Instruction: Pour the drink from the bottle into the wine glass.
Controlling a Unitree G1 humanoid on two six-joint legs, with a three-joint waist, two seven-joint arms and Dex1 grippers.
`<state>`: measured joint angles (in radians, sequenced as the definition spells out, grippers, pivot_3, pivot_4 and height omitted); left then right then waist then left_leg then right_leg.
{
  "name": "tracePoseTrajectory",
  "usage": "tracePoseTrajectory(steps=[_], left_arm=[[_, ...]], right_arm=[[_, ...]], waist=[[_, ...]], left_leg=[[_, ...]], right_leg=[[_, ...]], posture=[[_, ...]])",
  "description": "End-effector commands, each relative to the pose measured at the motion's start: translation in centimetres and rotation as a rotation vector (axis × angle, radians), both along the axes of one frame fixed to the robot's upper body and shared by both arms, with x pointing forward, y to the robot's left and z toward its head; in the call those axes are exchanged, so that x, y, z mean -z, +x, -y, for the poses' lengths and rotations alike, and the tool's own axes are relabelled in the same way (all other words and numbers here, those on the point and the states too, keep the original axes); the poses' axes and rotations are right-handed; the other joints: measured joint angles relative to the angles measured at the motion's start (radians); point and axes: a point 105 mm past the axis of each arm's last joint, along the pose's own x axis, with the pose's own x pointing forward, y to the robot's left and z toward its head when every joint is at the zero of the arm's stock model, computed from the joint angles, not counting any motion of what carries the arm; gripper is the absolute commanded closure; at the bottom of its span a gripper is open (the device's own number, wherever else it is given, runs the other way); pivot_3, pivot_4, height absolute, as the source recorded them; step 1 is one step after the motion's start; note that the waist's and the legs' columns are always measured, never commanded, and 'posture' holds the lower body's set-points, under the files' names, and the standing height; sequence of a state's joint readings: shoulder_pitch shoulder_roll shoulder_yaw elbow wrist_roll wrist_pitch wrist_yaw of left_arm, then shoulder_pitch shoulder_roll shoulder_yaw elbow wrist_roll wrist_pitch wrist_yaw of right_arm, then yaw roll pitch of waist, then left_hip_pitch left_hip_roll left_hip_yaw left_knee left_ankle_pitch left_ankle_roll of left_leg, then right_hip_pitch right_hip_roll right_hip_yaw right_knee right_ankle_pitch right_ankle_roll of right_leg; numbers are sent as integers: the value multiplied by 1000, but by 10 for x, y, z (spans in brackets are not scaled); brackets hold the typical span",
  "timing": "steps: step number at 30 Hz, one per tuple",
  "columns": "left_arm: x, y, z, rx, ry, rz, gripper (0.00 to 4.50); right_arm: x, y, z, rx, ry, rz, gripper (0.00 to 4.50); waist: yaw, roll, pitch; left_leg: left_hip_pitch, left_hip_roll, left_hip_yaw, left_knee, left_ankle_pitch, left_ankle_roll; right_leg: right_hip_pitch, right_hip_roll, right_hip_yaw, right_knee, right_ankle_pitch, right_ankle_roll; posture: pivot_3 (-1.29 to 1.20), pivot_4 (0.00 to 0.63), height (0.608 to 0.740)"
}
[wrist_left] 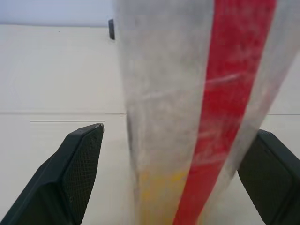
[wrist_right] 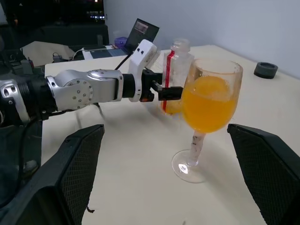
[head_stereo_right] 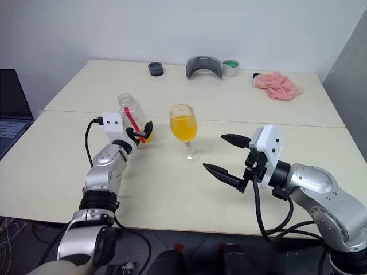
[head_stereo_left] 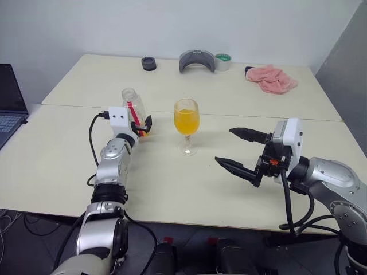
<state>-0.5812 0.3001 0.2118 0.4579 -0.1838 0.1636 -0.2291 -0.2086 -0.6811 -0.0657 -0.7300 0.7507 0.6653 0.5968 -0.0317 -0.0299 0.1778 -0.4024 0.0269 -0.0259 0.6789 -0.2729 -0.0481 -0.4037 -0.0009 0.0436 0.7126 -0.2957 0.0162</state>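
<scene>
The bottle (head_stereo_left: 133,104) stands upright on the table, nearly empty, with a little orange drink (wrist_left: 159,197) at its bottom and a red label strip on its side. My left gripper (head_stereo_left: 143,126) is open around its lower part, one finger (wrist_left: 79,159) clearly off the plastic. To the right of the bottle stands the wine glass (head_stereo_left: 187,137), its bowl well filled with the drink (head_stereo_left: 186,121). My right gripper (head_stereo_left: 225,146) hovers open to the right of the glass, pointing at it, with nothing between its fingers.
At the table's far edge lie a black round piece (head_stereo_left: 149,63), a grey curved object (head_stereo_left: 196,60), a tape roll (head_stereo_left: 222,61) and a pink cloth (head_stereo_left: 270,78). A laptop (head_stereo_left: 8,103) sits off to the left. A seam (head_stereo_left: 69,105) joins the two tabletops.
</scene>
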Motion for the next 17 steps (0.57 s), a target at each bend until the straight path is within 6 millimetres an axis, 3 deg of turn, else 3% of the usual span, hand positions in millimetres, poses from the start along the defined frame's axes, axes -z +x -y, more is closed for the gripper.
tracePoseTrajectory(steps=[1, 6, 11, 17], left_arm=[[-5, -17, 2, 5, -28, 7, 30], [4, -47, 6, 25, -51, -40, 30], [4, -74, 9, 2, -48, -75, 30], [1, -94, 31, 32, -65, -72, 30]], right_arm=[[-7, -7, 8, 21, -10, 56, 0], [7, -14, 23, 82, -34, 16, 0], [18, -5, 49, 309, 4, -47, 0], [39, 7, 63, 505, -4, -83, 0]], waist=[[0, 0, 0], [1, 0, 0], [0, 0, 0], [0, 0, 0]], left_leg=[[0, 0, 0, 0, 0, 0], [0, 1, 0, 0, 0, 0], [2, 1, 1, 0, 0, 0], [4, 1, -1, 0, 0, 0]], right_leg=[[0, 0, 0, 0, 0, 0], [1, 0, 0, 0, 0, 0], [3, 0, 1, -1, 0, 0], [6, 1, 1, -2, -1, 2]], posture=[[0, 150, 740], [0, 150, 740], [0, 150, 740], [0, 150, 740]])
